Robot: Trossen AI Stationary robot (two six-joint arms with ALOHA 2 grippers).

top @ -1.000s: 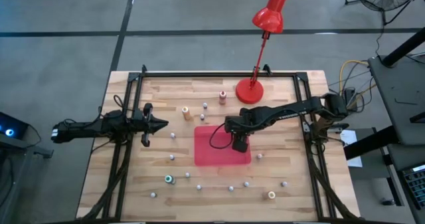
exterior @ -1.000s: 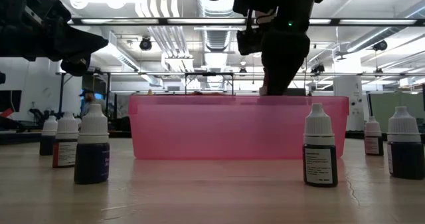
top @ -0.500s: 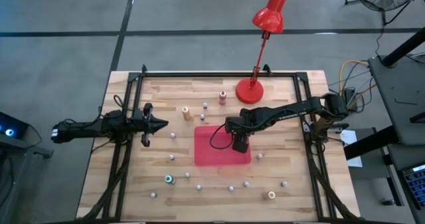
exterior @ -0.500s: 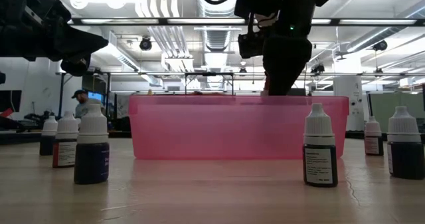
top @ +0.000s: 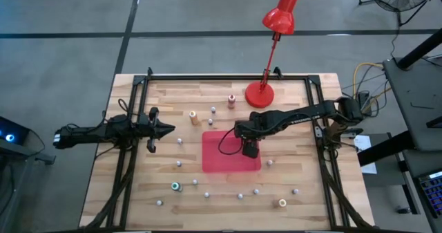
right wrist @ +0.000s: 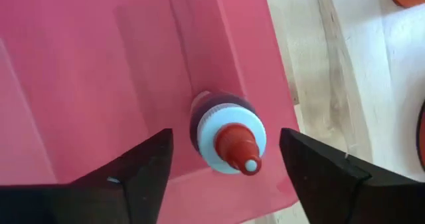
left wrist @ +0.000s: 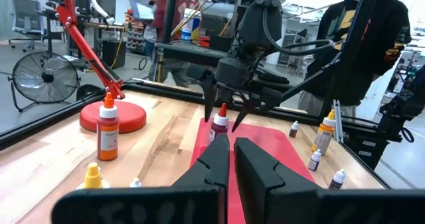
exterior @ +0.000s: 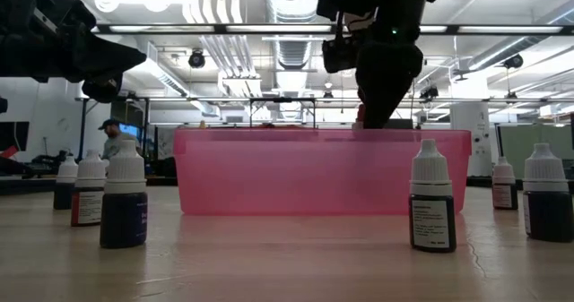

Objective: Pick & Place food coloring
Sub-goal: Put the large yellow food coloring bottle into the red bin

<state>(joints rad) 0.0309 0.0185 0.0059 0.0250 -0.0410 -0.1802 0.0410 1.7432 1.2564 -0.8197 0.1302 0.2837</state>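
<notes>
Where bottle [right wrist: 228,139] stands: tray [right wrist: 99,84] wall beside.

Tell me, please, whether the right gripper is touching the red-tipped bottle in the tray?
Apart. The right wrist view shows the right gripper open, with pink tray visible between each finger and the red-tipped bottle.

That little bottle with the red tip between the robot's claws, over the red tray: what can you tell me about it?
The red-tipped bottle is a small dropper bottle of food coloring with a dark purplish body, a pale collar and a red nozzle cap. It stands upright inside the red tray, close to one wall. The right gripper hangs straight above it with its fingers spread to either side, not touching it. The left wrist view shows the same bottle under those open fingers.
</notes>
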